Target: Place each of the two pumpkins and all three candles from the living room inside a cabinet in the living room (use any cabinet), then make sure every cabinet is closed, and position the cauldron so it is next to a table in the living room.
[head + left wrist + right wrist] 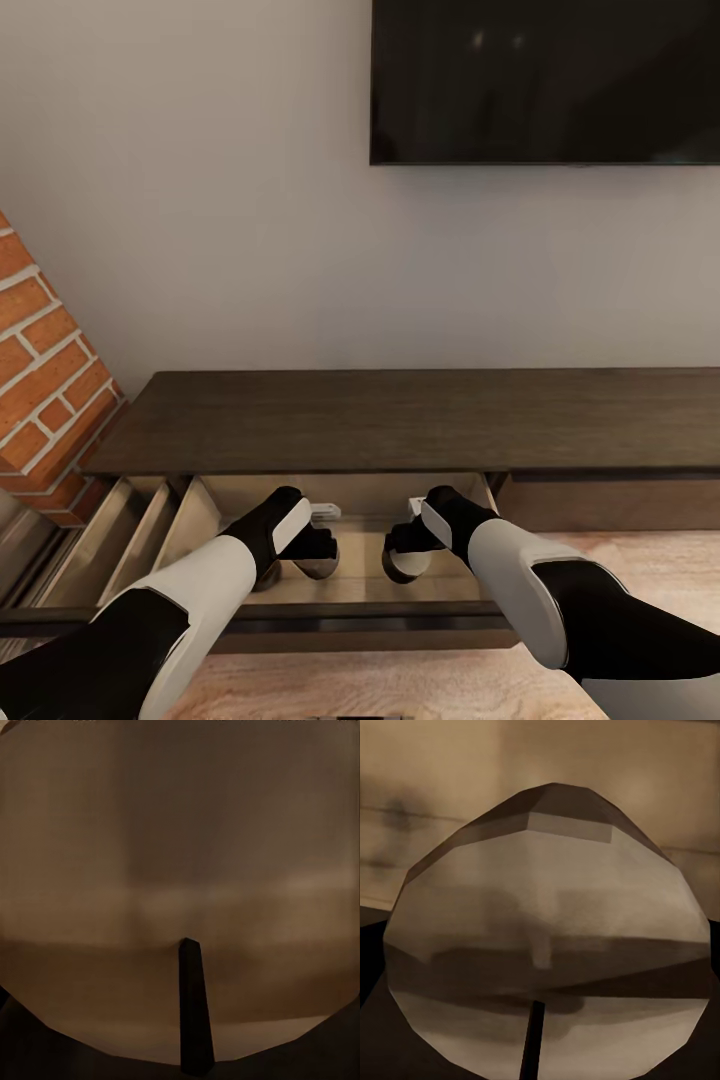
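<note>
Two arms reach down into the cabinet's (400,420) open compartment below a pale wall and dark screen (545,80), brick (45,380) at far left. The left gripper (318,560) clasps one candle (316,566), the right gripper (405,560) another candle (407,566), wicks pointing toward the wrists.

both arms reach forward and down, wrists angled inward.

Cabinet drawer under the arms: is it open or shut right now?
Open. In the head view the cabinet has its drawer pulled out toward the robot, pale inside exposed, with both arms reaching down into it.
</note>
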Motion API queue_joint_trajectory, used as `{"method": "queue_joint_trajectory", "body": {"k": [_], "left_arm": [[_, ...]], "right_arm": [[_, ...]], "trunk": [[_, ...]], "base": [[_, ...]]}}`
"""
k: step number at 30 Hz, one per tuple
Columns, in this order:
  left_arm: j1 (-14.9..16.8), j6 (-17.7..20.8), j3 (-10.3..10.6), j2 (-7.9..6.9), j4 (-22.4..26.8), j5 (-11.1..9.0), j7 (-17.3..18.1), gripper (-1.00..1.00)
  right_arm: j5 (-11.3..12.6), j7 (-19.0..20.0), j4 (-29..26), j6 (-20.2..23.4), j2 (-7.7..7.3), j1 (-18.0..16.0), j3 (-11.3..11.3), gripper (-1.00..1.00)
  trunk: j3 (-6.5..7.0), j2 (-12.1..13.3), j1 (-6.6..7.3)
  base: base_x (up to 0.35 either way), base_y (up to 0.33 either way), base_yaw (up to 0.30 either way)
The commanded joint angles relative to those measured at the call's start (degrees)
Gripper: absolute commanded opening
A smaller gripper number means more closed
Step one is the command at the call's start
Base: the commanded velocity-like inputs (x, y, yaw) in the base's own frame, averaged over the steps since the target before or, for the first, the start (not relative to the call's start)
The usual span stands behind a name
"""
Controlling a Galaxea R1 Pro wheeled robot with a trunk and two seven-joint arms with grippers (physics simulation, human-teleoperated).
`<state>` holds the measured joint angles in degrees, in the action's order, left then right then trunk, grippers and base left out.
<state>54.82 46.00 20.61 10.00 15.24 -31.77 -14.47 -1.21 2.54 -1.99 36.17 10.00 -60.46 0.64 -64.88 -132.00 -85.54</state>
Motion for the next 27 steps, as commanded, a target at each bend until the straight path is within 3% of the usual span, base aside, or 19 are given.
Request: {"method": "queue_joint_trajectory", "body": {"k": [1,27], "left_arm": [[0.04,0.14,0.22,0.0,0.06,-0.57,-0.45,-1.0],[0.02,0.14,0.22,0.0,0.12,-0.57,-0.48,-1.0]], "right_arm": [[-0.11,0.1,-0.1,0.3,0.0,-0.01,0.04,-1.0],[-0.11,0.1,-0.03,0.3,0.0,-0.01,-0.02,-1.0]], "trunk": [[-0.07,-0.02,0.01],[-1.52,-0.02,0.01]], "base": [[0.0,0.0,0.0],[0.0,0.0,0.0]]}}
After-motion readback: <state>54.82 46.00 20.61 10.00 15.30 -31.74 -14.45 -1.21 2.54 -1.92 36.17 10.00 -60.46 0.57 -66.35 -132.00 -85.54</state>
